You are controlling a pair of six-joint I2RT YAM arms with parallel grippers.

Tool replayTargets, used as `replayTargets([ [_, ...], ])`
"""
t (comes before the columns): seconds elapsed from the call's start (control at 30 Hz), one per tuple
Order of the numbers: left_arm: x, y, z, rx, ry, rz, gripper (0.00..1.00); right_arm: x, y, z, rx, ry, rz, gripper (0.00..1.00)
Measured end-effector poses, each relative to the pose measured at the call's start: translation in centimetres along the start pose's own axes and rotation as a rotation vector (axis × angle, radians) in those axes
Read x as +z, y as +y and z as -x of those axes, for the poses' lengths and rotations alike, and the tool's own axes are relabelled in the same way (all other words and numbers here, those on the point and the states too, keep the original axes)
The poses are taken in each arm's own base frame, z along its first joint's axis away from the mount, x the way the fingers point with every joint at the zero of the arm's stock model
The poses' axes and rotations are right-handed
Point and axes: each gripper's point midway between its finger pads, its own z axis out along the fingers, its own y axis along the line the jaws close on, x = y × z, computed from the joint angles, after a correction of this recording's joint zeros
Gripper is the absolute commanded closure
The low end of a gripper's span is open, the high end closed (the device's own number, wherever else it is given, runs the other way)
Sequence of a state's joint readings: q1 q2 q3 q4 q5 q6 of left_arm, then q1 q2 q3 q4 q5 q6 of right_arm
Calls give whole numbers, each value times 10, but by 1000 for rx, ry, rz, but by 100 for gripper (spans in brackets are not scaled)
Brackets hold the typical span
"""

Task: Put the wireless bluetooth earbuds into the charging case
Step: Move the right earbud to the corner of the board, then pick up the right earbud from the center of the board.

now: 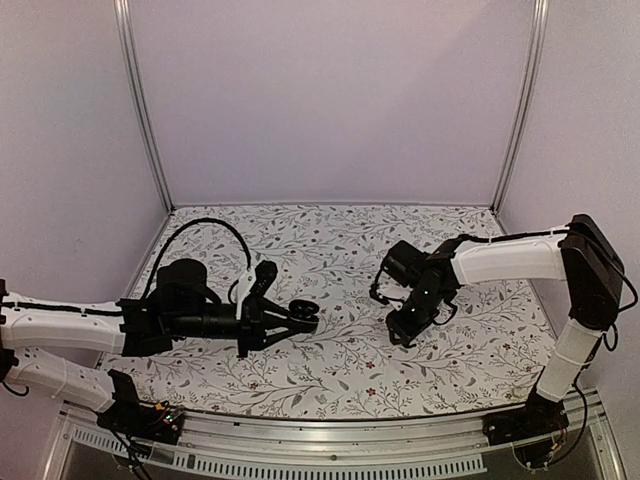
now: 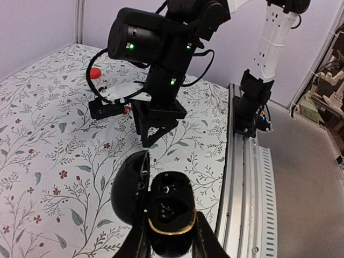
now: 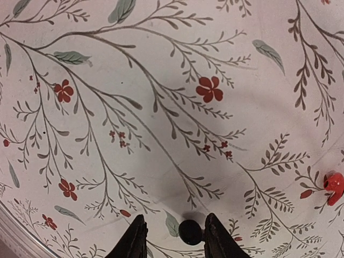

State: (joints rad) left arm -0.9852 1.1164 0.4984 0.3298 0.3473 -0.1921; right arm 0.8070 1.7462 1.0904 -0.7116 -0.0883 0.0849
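the left end effector [image 2: 172, 243] is clamped on the open charging case [image 2: 171, 207], lid [image 2: 128, 188] tipped back; whether its dark wells hold anything i cannot tell. the right end effector [image 3: 173, 239] stands parted around a small black bud [image 3: 191, 231]: centre it, then close gently. a red earbud [image 3: 334, 187] lies aside on the tabletop [image 3: 161, 80].

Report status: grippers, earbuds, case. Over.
Left gripper shut on open charging case. Right gripper parted, small dark bud between tips. Red earbud loose off to its side. Nothing blocking case.

Red earbud [image 3: 334, 187] partly beyond right edge
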Motion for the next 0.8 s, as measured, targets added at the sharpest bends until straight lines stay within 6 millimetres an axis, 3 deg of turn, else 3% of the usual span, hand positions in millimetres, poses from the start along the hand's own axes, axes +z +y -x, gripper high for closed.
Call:
replayTargets([
  [0.23,-5,-2,5,3,-18,-2,100,12,2,1,-83,80,-96,62],
  [0.5,-6,-1,-6,-12,2,4,100,14,-9,-1,-108,135,-191,64],
  [0.8,-8,0,-5,-9,-8,11,100,15,-10,-7,-133,175,-240,66],
])
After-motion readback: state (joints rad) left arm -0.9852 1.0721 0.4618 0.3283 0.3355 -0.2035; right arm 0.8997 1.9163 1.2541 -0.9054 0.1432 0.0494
